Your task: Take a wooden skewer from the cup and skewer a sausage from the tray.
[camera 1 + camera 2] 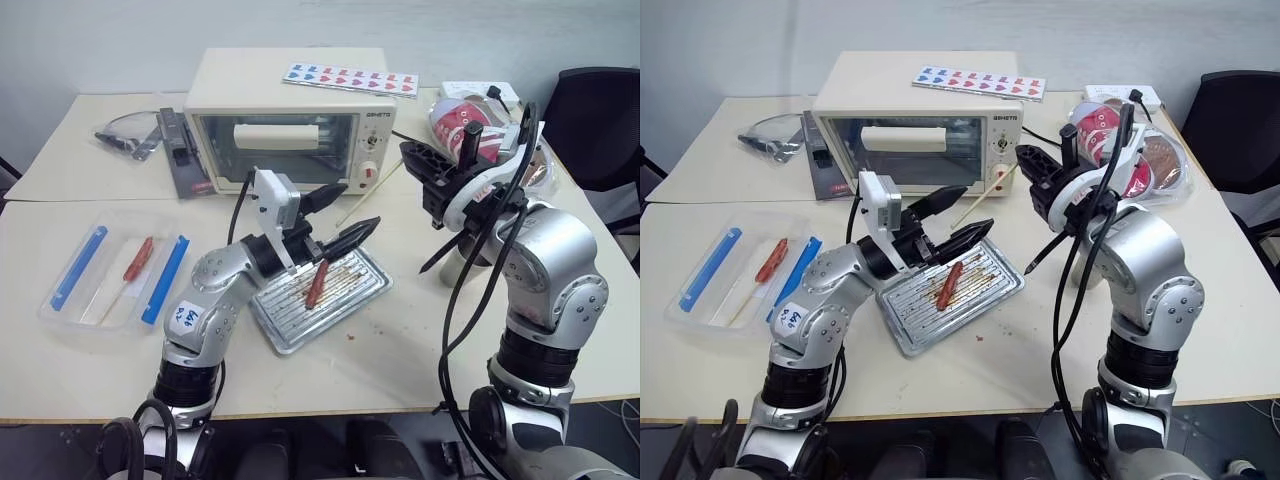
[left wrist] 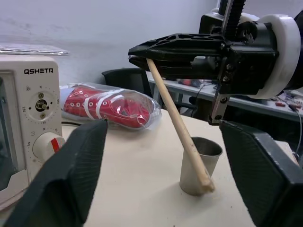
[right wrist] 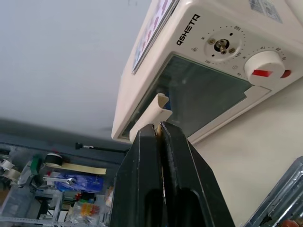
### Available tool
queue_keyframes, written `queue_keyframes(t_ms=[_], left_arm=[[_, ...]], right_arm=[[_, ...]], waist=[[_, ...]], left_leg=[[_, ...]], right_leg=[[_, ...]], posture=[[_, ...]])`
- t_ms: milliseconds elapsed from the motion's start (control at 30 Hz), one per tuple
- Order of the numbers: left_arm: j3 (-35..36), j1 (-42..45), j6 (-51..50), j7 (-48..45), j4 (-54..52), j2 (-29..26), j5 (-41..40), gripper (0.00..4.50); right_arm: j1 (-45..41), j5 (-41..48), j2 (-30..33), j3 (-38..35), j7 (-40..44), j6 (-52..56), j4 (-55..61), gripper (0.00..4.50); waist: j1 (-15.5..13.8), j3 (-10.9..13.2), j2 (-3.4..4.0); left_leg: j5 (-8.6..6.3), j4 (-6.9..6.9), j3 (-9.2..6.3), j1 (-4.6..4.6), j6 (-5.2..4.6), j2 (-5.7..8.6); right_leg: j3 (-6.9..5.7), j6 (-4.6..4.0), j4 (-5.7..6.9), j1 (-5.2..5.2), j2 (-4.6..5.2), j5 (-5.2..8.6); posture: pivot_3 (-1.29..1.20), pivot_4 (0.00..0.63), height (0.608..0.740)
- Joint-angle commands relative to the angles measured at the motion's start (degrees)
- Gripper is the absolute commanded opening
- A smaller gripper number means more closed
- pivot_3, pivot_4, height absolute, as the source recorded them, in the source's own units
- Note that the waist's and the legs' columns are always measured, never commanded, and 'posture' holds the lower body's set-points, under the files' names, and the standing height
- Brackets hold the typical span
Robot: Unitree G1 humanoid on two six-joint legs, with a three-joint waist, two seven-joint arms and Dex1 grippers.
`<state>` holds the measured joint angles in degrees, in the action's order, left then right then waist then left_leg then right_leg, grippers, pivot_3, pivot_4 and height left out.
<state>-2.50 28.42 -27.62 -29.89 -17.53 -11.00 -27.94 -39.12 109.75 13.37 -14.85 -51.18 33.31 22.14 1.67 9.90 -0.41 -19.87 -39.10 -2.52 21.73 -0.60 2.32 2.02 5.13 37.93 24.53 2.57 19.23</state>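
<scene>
Skewer (image 2: 177, 124) is pinched in the closed right gripper (image 1: 1032, 160), lifted beside the oven (image 1: 285, 115). Sausage (image 1: 316, 284) lies on the tray (image 1: 352, 303) before the oven, left gripper (image 1: 345, 215) spread wide above it. Judged next: close left gripper on the skewer's free end.

Both arms are rounded silver-grey shells with black joints and loose black cables. The left arm (image 1: 205, 300) carries a white handwritten sticker. Each pincer has black ribbed fingers.

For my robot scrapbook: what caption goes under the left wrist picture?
Right gripper shut on the wooden skewer, held slanted in front of the steel cup.
</scene>
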Motion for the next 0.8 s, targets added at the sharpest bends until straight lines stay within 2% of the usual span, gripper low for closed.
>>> queue_keyframes(t_ms=[33, 167, 700, 800], left_arm=[[0.2, -0.4, -0.1, 1.2, -3.6, 0.9, -1.4, 2.68], [-0.1, -0.1, -0.4, 2.0, -3.4, 1.3, -0.9, 1.79], [-0.8, 0.6, 0.8, 4.1, -2.9, 4.1, -0.4, 1.79], [-0.9, 0.7, 0.9, 4.1, -2.9, 4.3, -0.4, 1.31]], right_arm=[[0.2, -0.1, 1.2, 0.9, 1.7, -1.9, 1.8, 0.0], [0.4, -0.3, 1.4, 1.8, 2.3, -2.9, 1.8, 0.0], [0.8, -0.8, 1.8, 3.5, 3.7, -5.7, 1.5, 0.0], [0.7, -0.9, 1.7, 3.5, 4.1, -5.8, 1.4, 0.0]], waist=[[0.0, 0.0, 0.0], [0.0, 0.0, 0.0], [-0.1, 0.0, 0.0], [-0.1, 0.0, 0.0]], left_leg=[[0.0, 0.0, 0.0, 0.0, 0.0, 0.0], [0.0, 0.0, 0.0, 0.01, 0.0, 0.0], [0.0, 0.0, 0.0, 0.01, 0.0, 0.0], [0.0, 0.0, 0.0, 0.01, 0.0, 0.0]], right_leg=[[0.0, 0.0, 0.0, 0.0, 0.0, 0.0], [0.0, 0.0, -0.01, 0.0, 0.0, 0.0], [-0.01, 0.0, -0.03, 0.0, 0.0, 0.0], [-0.01, 0.0, -0.03, 0.0, 0.0, 0.0]], posture=[[0.0, 0.15, 0.74], [0.0, 0.15, 0.74], [0.0, 0.15, 0.74], [0.0, 0.15, 0.74]])
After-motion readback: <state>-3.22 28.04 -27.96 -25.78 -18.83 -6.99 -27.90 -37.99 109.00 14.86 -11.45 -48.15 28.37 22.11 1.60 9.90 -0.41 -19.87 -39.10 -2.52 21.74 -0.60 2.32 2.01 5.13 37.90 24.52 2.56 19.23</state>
